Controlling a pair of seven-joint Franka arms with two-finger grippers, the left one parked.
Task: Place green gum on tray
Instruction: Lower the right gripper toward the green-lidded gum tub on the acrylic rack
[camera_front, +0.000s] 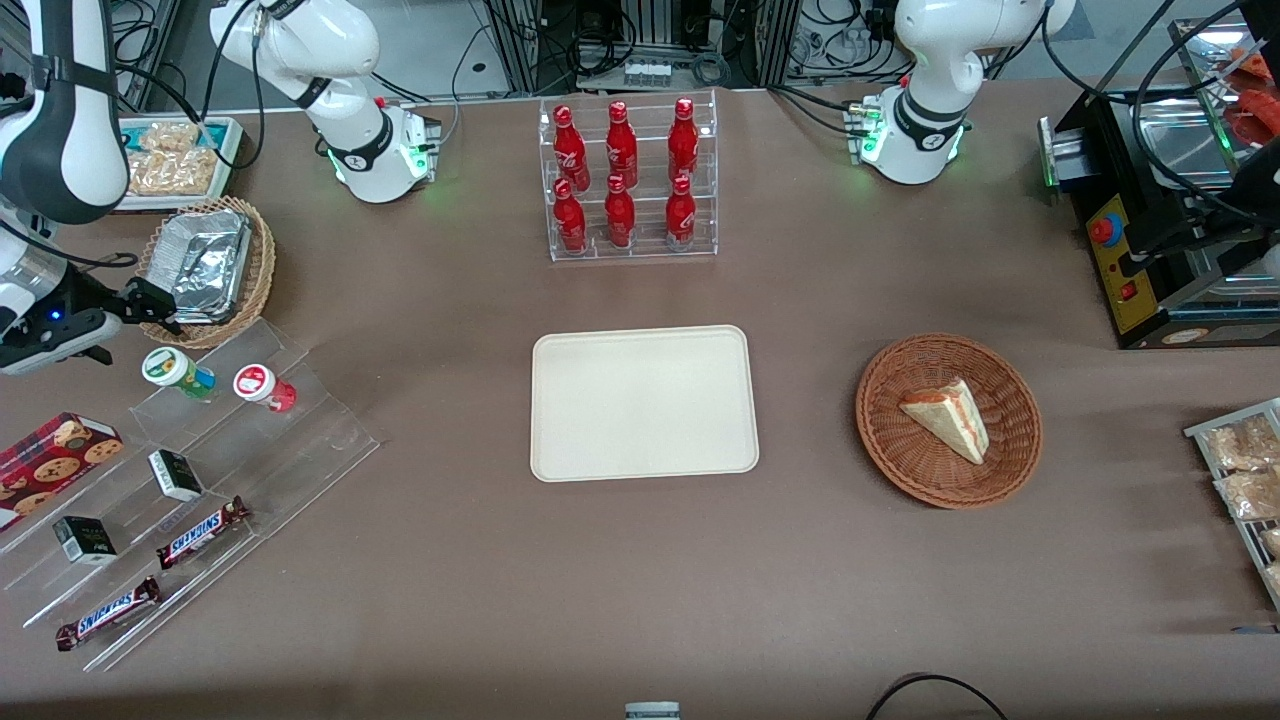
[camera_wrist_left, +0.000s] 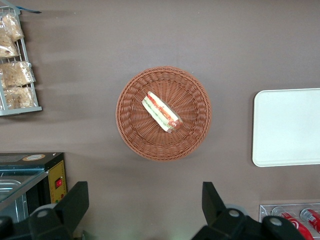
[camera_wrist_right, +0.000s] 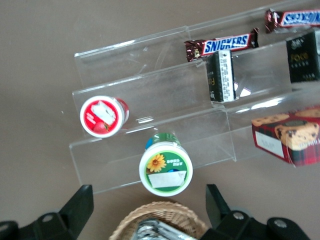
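The green gum (camera_front: 178, 372), a small green bottle with a white lid and a flower label, lies on the top step of a clear stepped stand, beside a red bottle (camera_front: 263, 386). The right wrist view shows its lid (camera_wrist_right: 166, 168) between the spread fingers. My gripper (camera_front: 155, 306) is open and empty. It hovers over the rim of a foil-filled wicker basket, a little farther from the front camera than the green gum (camera_wrist_right: 149, 210). The cream tray (camera_front: 643, 402) lies bare at the table's middle, and also shows in the left wrist view (camera_wrist_left: 287, 127).
The clear stand (camera_front: 290, 450) also holds Snickers bars (camera_front: 203, 531), small black boxes (camera_front: 176, 474) and a cookie box (camera_front: 50, 460). The wicker basket with a foil container (camera_front: 262, 262) is beside it. A cola bottle rack (camera_front: 630, 180) stands farther back. A wicker basket with a sandwich (camera_front: 880, 420) lies toward the parked arm's end.
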